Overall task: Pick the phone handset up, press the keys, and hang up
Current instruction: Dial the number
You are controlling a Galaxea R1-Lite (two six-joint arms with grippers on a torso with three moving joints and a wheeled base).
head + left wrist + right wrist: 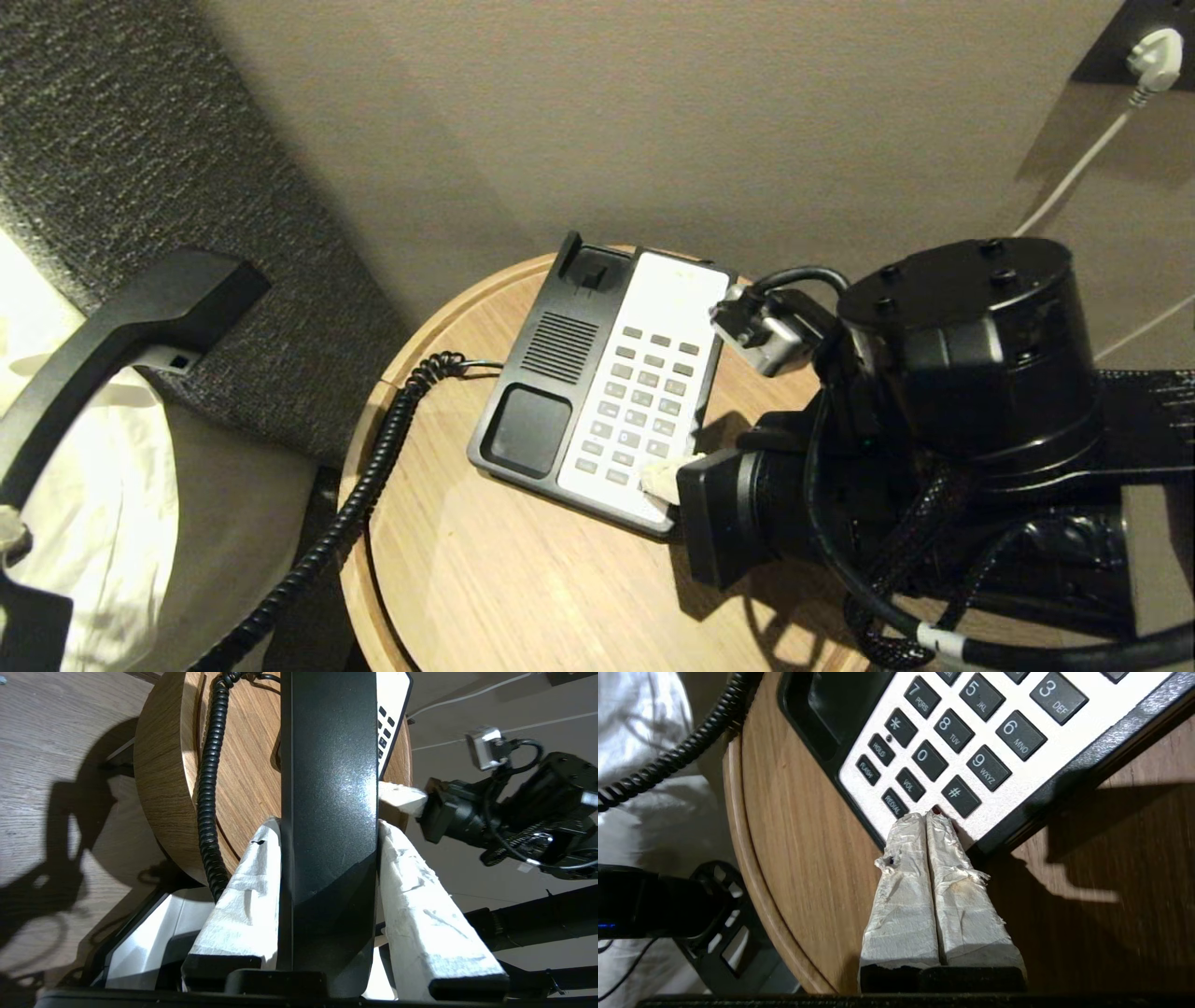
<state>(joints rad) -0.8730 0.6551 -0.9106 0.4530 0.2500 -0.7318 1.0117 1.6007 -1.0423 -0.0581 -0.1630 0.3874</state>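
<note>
The black phone handset hangs in the air left of the round table, off its cradle. My left gripper is shut on the handset, white-wrapped fingers pressed to both its sides. Its coiled cord runs down past the table edge to the phone base. The grey keys sit in the white faceplate. My right gripper is shut, fingertips together on the faceplate's near corner, over a red button just below the # key. In the head view the right gripper touches that same corner.
The phone stands on a round wooden side table against a beige wall. A dark padded headboard and white bedding lie to the left. A white plug and cable hang on the wall at right.
</note>
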